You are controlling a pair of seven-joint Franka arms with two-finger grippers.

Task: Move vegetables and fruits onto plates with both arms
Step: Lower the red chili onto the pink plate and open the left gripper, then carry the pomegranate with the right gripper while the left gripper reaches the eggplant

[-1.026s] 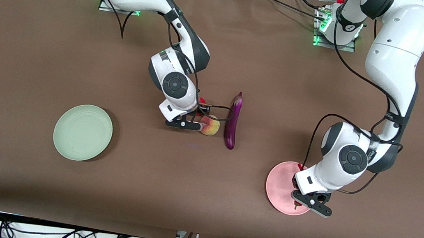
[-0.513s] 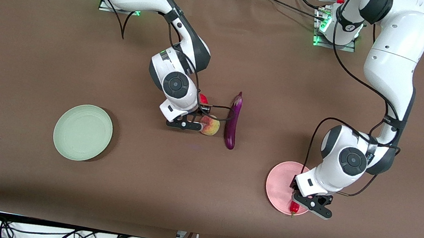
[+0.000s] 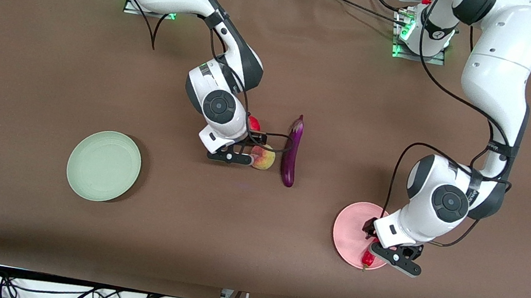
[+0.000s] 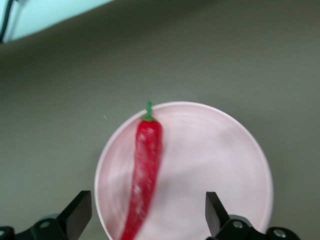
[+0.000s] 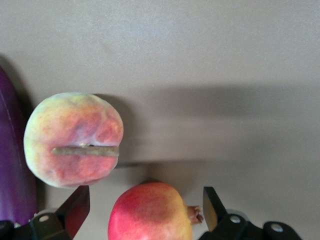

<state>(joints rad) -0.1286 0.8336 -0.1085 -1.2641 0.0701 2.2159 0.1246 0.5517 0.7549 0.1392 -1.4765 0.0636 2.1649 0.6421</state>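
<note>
The red chili pepper (image 4: 145,170) lies on the pink plate (image 4: 225,165), near its rim on the side closest to the front camera (image 3: 368,258). My left gripper (image 4: 147,215) hangs open just above it, a finger on either side and touching nothing. My right gripper (image 5: 142,212) is open and low around the red pomegranate-like fruit (image 5: 150,215), with a gap at each finger. The peach (image 5: 74,140) sits beside it, and next to that lies the purple eggplant (image 3: 292,153). The mint green plate (image 3: 103,166) stands toward the right arm's end with nothing on it.
A brown cloth covers the table (image 3: 39,60). Both arm bases (image 3: 418,40) stand along the edge farthest from the front camera. Loose cables (image 3: 68,293) hang below the table's near edge.
My left gripper has opened and the chili, held a second ago, now lies on the pink plate. The left hand shifted slightly. The right gripper stays over the fruits.
</note>
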